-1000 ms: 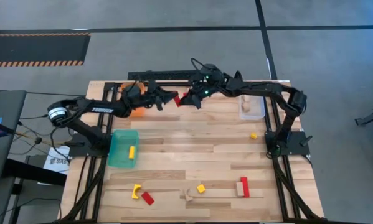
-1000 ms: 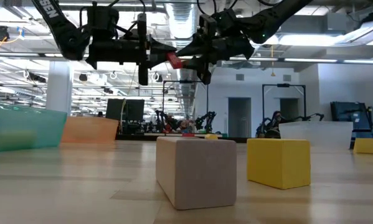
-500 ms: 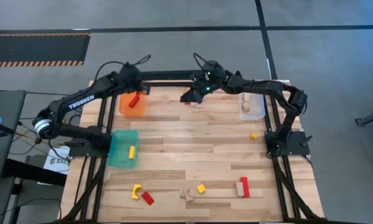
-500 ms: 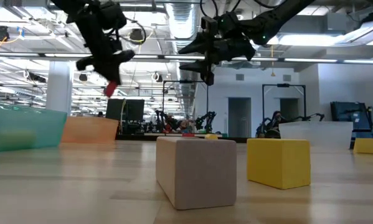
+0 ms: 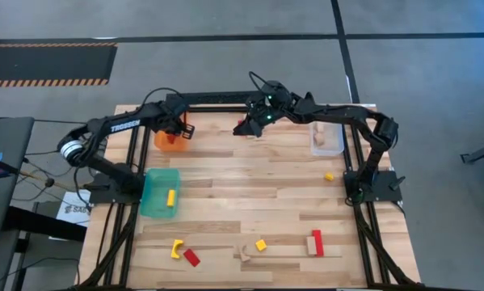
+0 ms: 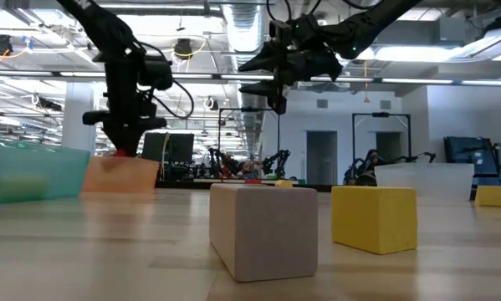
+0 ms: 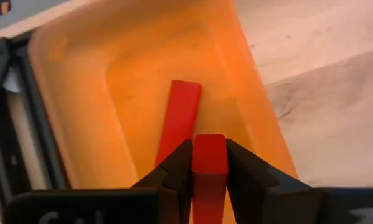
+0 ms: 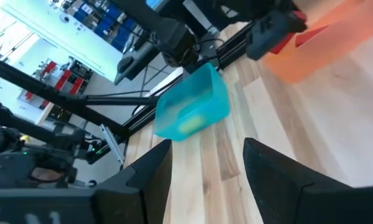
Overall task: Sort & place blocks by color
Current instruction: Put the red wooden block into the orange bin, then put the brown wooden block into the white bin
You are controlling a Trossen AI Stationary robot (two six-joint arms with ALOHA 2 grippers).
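Your left pincer (image 7: pixel 209 180) has dropped down over the orange bin (image 7: pixel 80 93) since the last frame, fingers clamped on a red block (image 7: pixel 209 155). Directly below lies another red bar (image 7: pixel 180 118), so the drop is right by colour. Right pincer (image 5: pixel 246 128) idles empty, fingers apart, over the counter (image 5: pixel 250 190). Bin walls close on both sides; nothing blocks release.

We see three bins: one (image 5: pixel 170 137) at the far left with the left gripper (image 7: pixel 208 163) over it and a bar (image 7: pixel 179 118) inside, one (image 5: pixel 160 192) nearer on the left edge, one (image 5: pixel 326 139) at the far right. Loose blocks (image 5: pixel 258 245) lie along the near edge.
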